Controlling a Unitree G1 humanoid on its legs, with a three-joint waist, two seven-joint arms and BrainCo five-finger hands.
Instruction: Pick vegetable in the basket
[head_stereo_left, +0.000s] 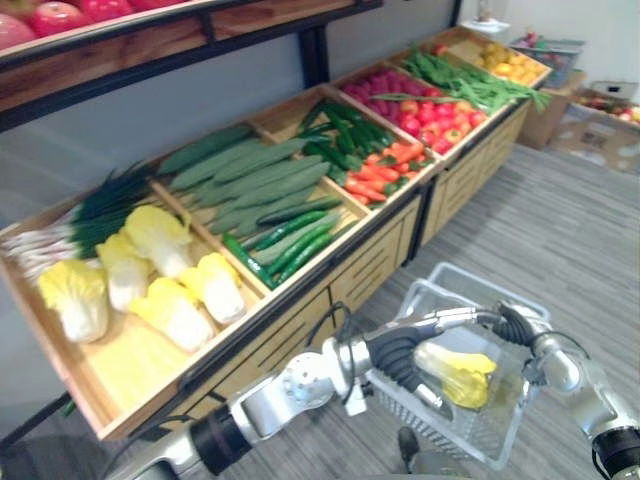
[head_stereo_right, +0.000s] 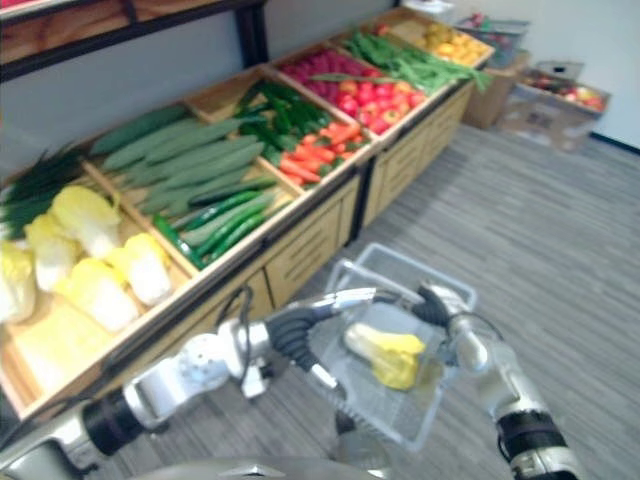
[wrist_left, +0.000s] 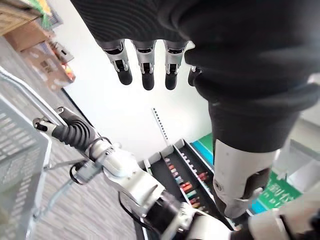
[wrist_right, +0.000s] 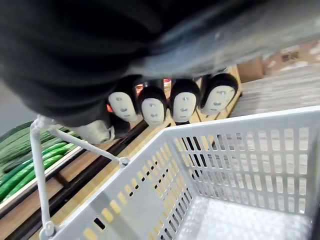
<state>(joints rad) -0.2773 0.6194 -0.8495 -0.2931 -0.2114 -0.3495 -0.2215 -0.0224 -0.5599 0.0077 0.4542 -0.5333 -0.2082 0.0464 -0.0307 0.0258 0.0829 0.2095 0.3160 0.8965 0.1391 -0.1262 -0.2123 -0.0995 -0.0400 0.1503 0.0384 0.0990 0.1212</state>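
A yellow-green napa cabbage (head_stereo_left: 455, 372) lies inside the white plastic basket (head_stereo_left: 470, 275), which hangs low in front of the wooden stand. My left hand (head_stereo_left: 405, 350) reaches over the basket's near rim. Its fingers (wrist_left: 145, 65) are straight and hold nothing, just above the cabbage. My right hand (head_stereo_left: 515, 325) is at the basket's far side, its fingers (wrist_right: 170, 105) curled over the basket's handle (wrist_right: 37, 165). The basket's mesh wall (wrist_right: 240, 150) shows right below that hand.
The sloped wooden stand (head_stereo_left: 300, 300) on the left holds more napa cabbages (head_stereo_left: 160, 290), scallions (head_stereo_left: 90, 215), cucumbers (head_stereo_left: 260, 180), carrots (head_stereo_left: 385, 170), tomatoes (head_stereo_left: 430, 115) and green beans (head_stereo_left: 470, 80). Cardboard boxes (head_stereo_left: 600, 125) stand at the far right. Grey floor (head_stereo_left: 560, 240) stretches beyond the basket.
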